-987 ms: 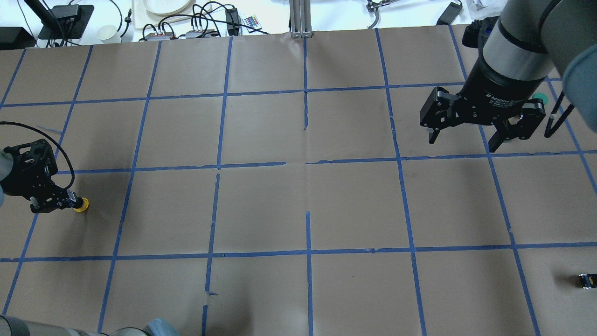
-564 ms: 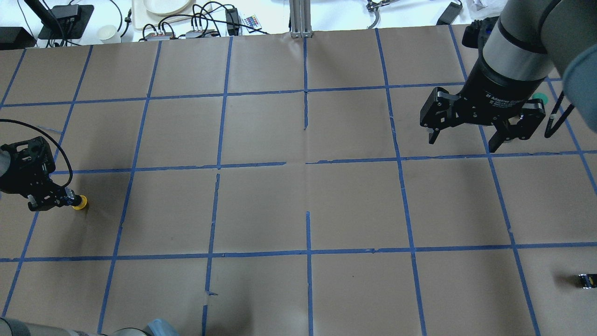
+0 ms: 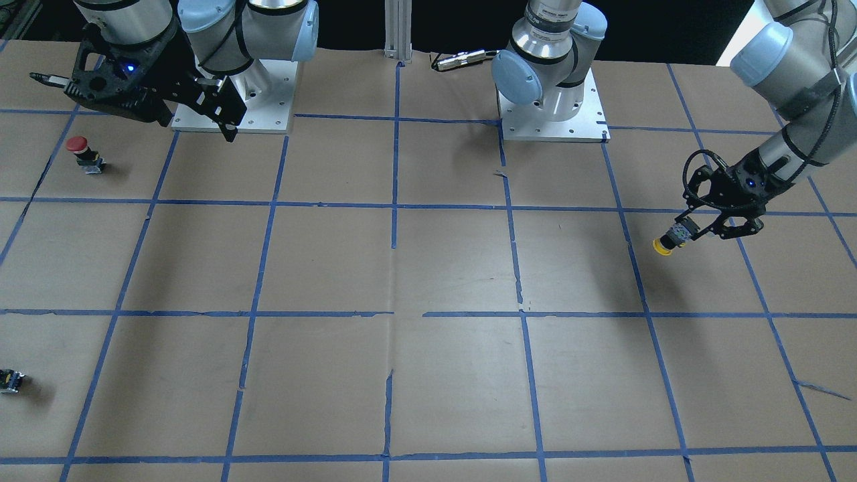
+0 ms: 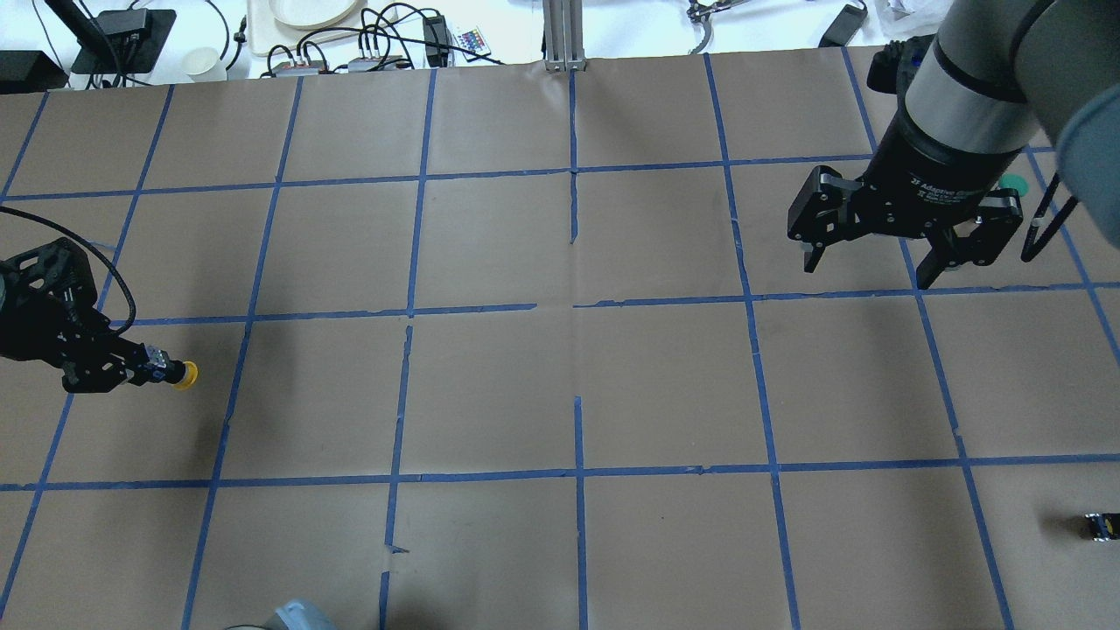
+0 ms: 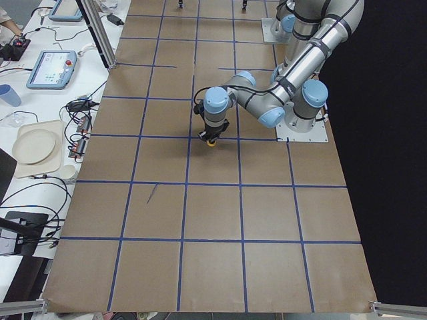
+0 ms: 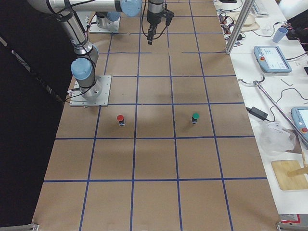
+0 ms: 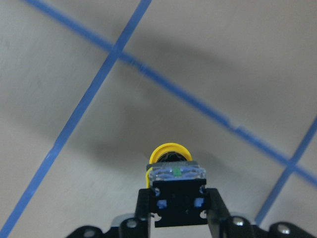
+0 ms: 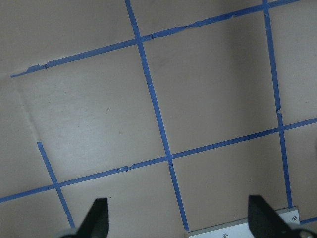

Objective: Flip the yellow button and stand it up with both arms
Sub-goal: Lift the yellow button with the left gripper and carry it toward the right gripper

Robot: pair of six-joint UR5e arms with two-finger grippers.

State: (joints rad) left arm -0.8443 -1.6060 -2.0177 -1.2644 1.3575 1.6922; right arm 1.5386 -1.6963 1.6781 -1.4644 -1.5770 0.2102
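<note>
The yellow button (image 4: 185, 374) is held off the table by its black-and-grey body in my left gripper (image 4: 150, 370). It hangs roughly upright, cap pointing down, away from the fingers. The left wrist view shows the yellow button (image 7: 170, 154) between the closed fingertips of the left gripper (image 7: 178, 199), above its shadow on the paper. The front view shows the left gripper (image 3: 689, 231) with the yellow cap (image 3: 663, 247) tilted down and outward. My right gripper (image 4: 866, 262) hangs open and empty high over the far right of the table; its spread fingers (image 8: 97, 218) show in the right wrist view.
A red-capped button (image 3: 79, 146) stands near the right arm's base. A green-capped button (image 4: 1012, 184) sits partly behind the right gripper. A small capless black part (image 4: 1099, 525) lies at the right edge. Brown paper with blue tape lines (image 4: 577, 306) covers the table.
My left gripper has swung to the right with the yellow button in it, and the cap still points down. The right gripper has barely moved.
</note>
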